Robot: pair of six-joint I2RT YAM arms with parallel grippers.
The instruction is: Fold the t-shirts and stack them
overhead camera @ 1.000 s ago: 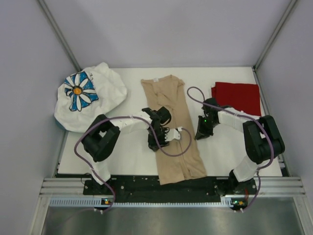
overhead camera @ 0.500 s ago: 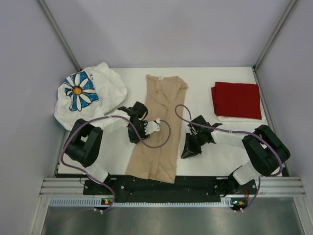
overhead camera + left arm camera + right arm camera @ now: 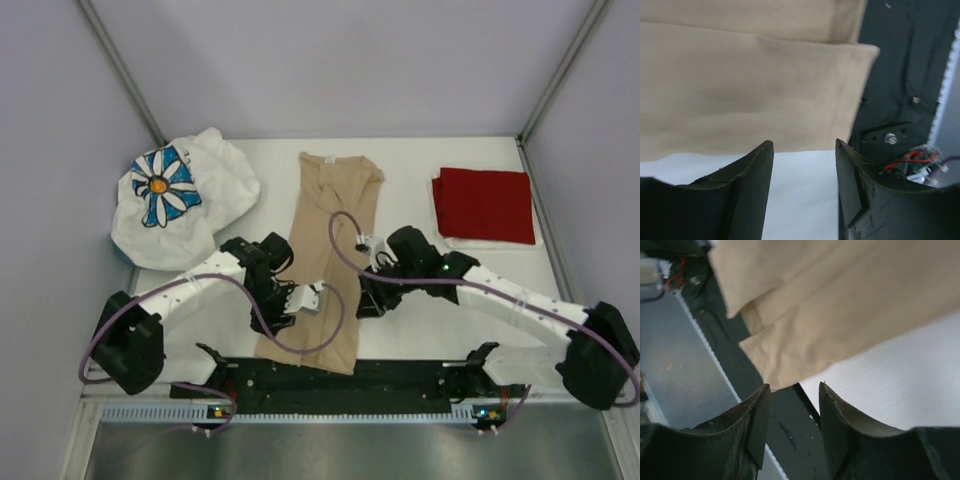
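The tan t-shirt (image 3: 325, 260) lies folded lengthwise down the middle of the table, its hem over the near black rail. My left gripper (image 3: 278, 312) is open and empty just left of its lower edge; that edge fills the left wrist view (image 3: 750, 90). My right gripper (image 3: 368, 302) is open and empty just right of the lower edge; the hem corner shows in the right wrist view (image 3: 805, 335). The dark red t-shirt (image 3: 485, 203) lies folded at the back right. The white daisy t-shirt (image 3: 180, 195) lies crumpled at the back left.
The white table (image 3: 440, 310) ends at a black rail (image 3: 340, 378) along the near edge, where the arm bases sit. Grey walls close in the back and both sides. Purple cables loop over the tan shirt from both arms.
Both arms have swung toward the near edge, each gripper now beside the tan shirt's lower end. Between the two earlier frames the shirt's lower end had shifted left; it has held still since.
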